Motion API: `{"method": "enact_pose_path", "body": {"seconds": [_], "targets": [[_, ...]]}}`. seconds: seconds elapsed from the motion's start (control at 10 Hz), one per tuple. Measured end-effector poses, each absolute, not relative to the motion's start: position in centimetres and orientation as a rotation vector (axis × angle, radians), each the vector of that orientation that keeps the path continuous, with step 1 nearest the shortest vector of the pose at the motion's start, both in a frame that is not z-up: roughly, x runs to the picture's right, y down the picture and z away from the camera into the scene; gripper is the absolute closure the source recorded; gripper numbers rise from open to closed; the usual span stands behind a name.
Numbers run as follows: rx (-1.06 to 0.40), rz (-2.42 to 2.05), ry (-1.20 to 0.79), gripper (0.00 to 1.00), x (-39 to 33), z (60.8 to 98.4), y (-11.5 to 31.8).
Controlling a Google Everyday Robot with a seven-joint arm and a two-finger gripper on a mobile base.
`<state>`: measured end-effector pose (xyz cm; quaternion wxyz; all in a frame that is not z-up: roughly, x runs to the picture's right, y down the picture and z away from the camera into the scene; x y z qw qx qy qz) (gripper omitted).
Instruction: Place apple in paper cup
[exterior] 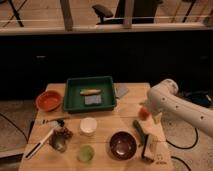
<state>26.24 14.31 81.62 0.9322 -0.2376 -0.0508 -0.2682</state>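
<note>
1. A round orange-red bowl point(48, 100) stands near the left edge of the pale wooden bench point(127, 107).
2. A rectangular green plastic tray point(73, 102) sits at the rear centre. It holds a yellow oblong item point(90, 91) and a flat grey pad point(93, 100).
3. The small white cylindrical paper cup point(88, 126) stands upright in front of the tray, with bare bench on either side. A light green cup point(86, 152) stands nearer the front edge.
4. A dark round bowl point(123, 144) lies just left of a long green cucumber point(138, 131).
5. The small round orange-red apple point(144, 113) rests behind the cucumber, near the right edge and well apart from the paper cup.
6. The hand point(152, 114), at the end of a smooth white arm point(177, 106), is just beside the apple. It is wide open, and does not grip the fruit.
</note>
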Motion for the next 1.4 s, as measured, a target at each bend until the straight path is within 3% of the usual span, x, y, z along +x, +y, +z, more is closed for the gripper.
{"method": "enact_pose_path", "body": {"seconds": [1.4], "targets": [[-0.466, -0.601, -0.198, 0.20, 27.9, 84.5, 14.3]]}}
